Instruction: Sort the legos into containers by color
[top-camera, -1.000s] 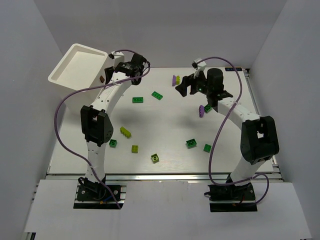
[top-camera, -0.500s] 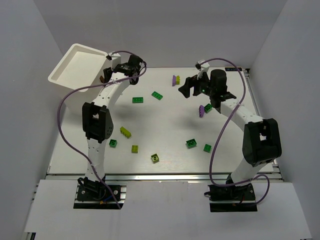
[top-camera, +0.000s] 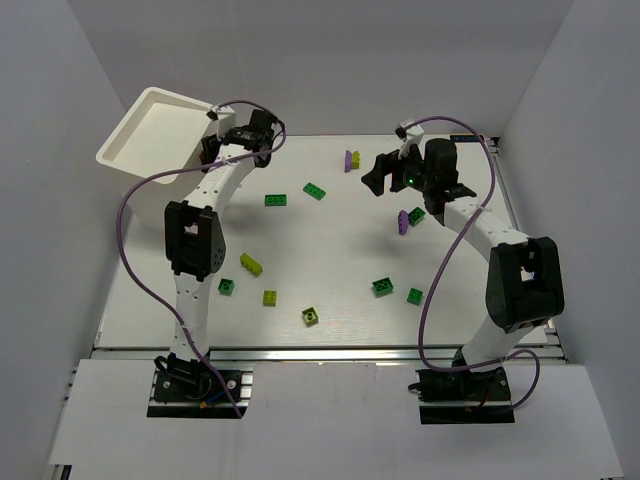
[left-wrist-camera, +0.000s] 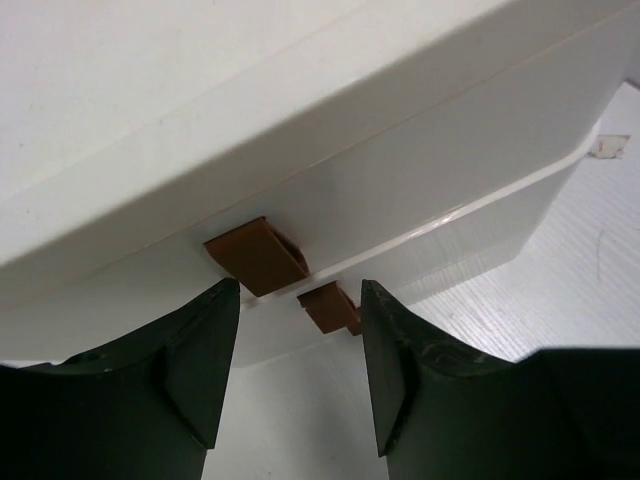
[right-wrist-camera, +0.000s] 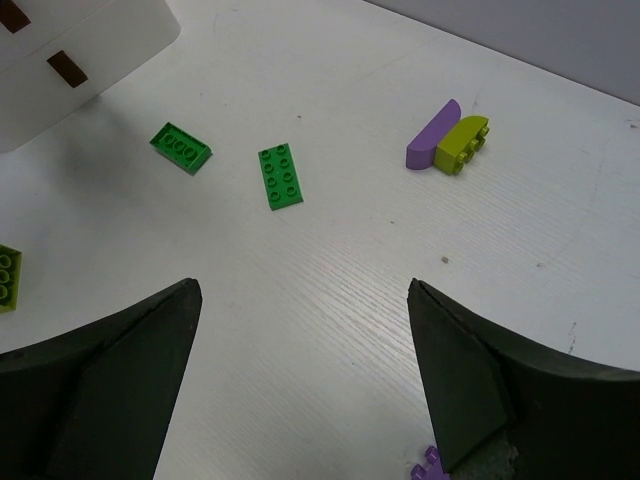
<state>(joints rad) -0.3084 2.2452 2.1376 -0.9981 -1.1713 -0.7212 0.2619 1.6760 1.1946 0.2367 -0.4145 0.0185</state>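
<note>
Judging by the spread on the white table (top-camera: 330, 245), hardly begun: no brick showing in the visible part of the white plastic open-top container (top-camera: 160, 125) at the far-left corner, though cannot see all of its floor.

Counting about eleven small studded plastic bricks loose on the surface:
- a purple wedge touching a yellow-green brick (right-wrist-camera: 463, 143) at the far middle
- two dark green flat bricks (right-wrist-camera: 280, 176) lying near each other towards the container
- a purple brick beside a green one (top-camera: 408, 218) under the right forearm
- a scatter of yellow-green and green bricks (top-camera: 269, 297) along the near half, well apart from one another

All of it left to do, and no colour grouped yet.

Left gripper (left-wrist-camera: 298, 300) right up against the container's outer wall, fingers apart, clamped on nothing that shows, with two brown tabs (left-wrist-camera: 258, 255) on the wall just beyond the fingertips. Little room there, with the wall directly ahead.

Right gripper (right-wrist-camera: 300, 300) spread wide and empty, hovering above bare table with the purple-and-yellow-green pair ahead of it. Plenty of open surface around that pair and in the table's middle for a descent.

Worth minding: the grey side walls (top-camera: 40, 230) close on both flanks, and the purple brick lying close under the right arm.
</note>
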